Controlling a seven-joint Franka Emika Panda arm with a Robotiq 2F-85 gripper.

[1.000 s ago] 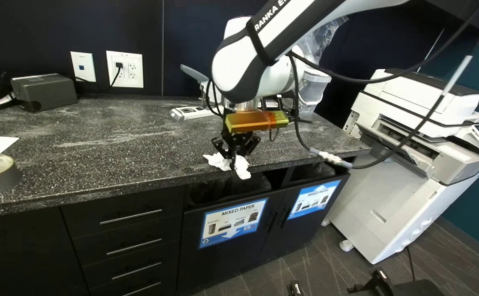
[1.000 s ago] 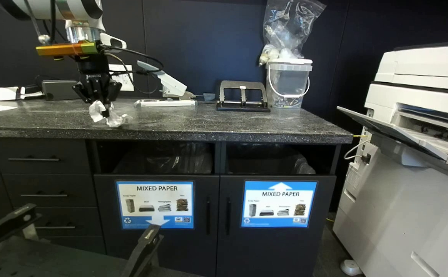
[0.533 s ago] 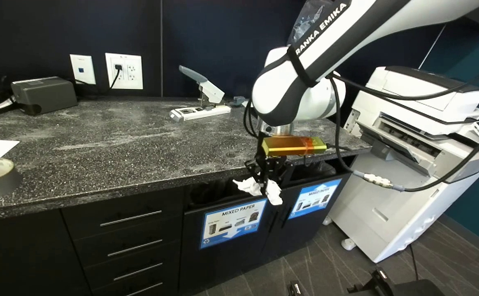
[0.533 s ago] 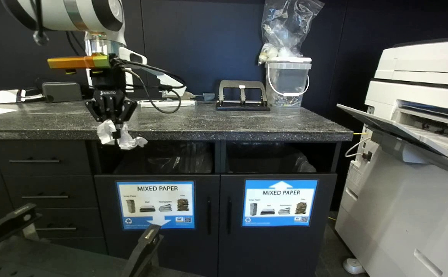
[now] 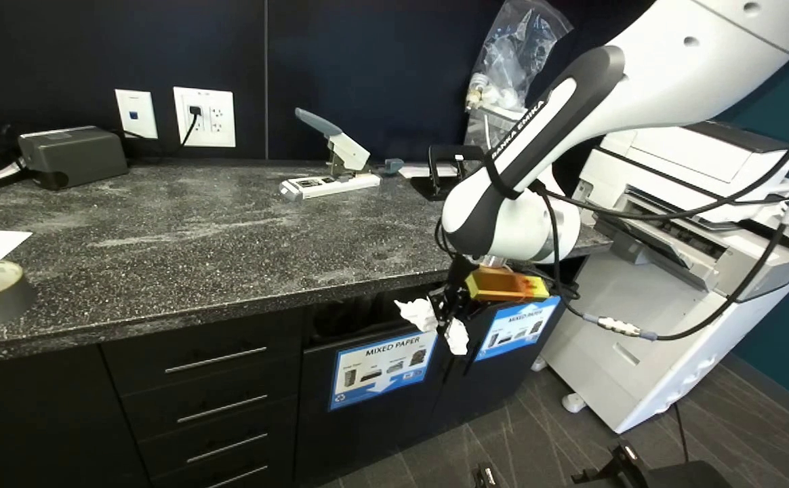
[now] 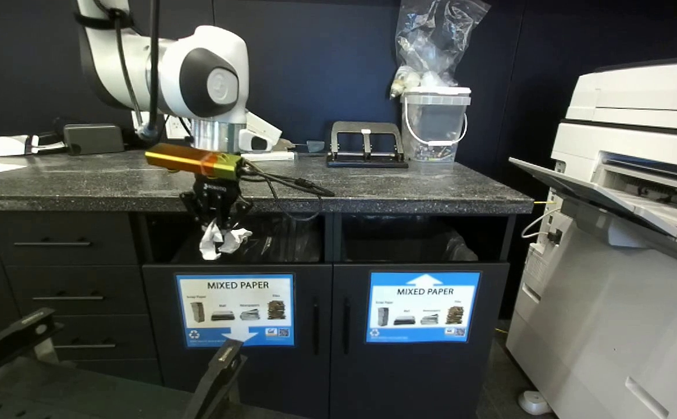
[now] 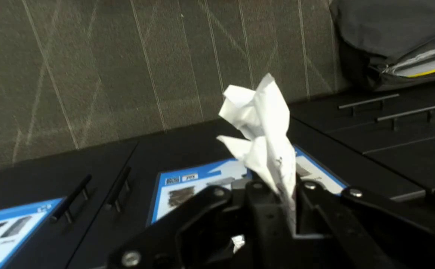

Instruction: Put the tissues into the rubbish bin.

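In an exterior view: tissue (image 6: 210, 242) is pinched in the gripper (image 6: 221, 234), lined bin (image 6: 292, 241) behind, toward 3 o'clock. Should be carried past the top edge of the door (image 6: 280, 372), then released low. Wrist view: tissue's free end toward 12 o'clock. In an exterior view: versus the earlier frame, gripper's been shifted toward 4 o'clock, off the surface (image 5: 184, 237).

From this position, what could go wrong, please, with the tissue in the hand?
The tissue seems to hang in front of the cabinet door, so opening the hand here might drop it on the floor. Its loose ends stick out beside the hand and could catch on the door's top edge. The counter lies above the bin, so moving inward too high may bump the counter's edge.
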